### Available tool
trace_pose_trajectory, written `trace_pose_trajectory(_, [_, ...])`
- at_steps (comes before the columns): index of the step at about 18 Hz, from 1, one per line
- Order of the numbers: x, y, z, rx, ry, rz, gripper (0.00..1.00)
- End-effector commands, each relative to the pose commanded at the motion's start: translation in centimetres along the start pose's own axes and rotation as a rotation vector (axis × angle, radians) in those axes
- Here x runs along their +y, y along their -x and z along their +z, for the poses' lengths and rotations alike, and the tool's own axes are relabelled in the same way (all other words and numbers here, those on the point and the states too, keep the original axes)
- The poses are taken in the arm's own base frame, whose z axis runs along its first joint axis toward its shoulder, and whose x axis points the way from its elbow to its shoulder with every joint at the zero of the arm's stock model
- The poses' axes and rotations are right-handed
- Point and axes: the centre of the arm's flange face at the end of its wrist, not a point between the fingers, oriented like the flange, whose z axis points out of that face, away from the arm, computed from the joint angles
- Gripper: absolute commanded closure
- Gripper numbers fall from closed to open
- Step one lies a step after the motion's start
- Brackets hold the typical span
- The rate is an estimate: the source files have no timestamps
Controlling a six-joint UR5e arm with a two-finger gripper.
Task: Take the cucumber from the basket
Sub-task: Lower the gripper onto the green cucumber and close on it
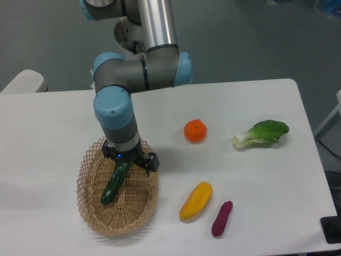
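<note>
A robot arm lowers its end effector over the upper end of a cucumber lying lengthwise in a wicker basket at the left of the white worktop. Its fingers are visible on either side of the cucumber, spread wide open. To the right lie an orange, a bok choy, a yellow pepper and a small purple vegetable.

A white table carries the basket, an orange, bok choy, a yellow pepper and a purple vegetable.
</note>
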Motion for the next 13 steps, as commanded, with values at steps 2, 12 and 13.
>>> trace_pose_trajectory(2, [0.1,-0.1,0.3,0.004,0.004,-0.006,0.00])
trace_pose_trajectory(12, [0.3,-1.8,1.5,0.054,0.008,0.010,0.00])
trace_pose_trajectory(13, [0.3,-2.3,2.2,0.060,0.021,0.016,0.00])
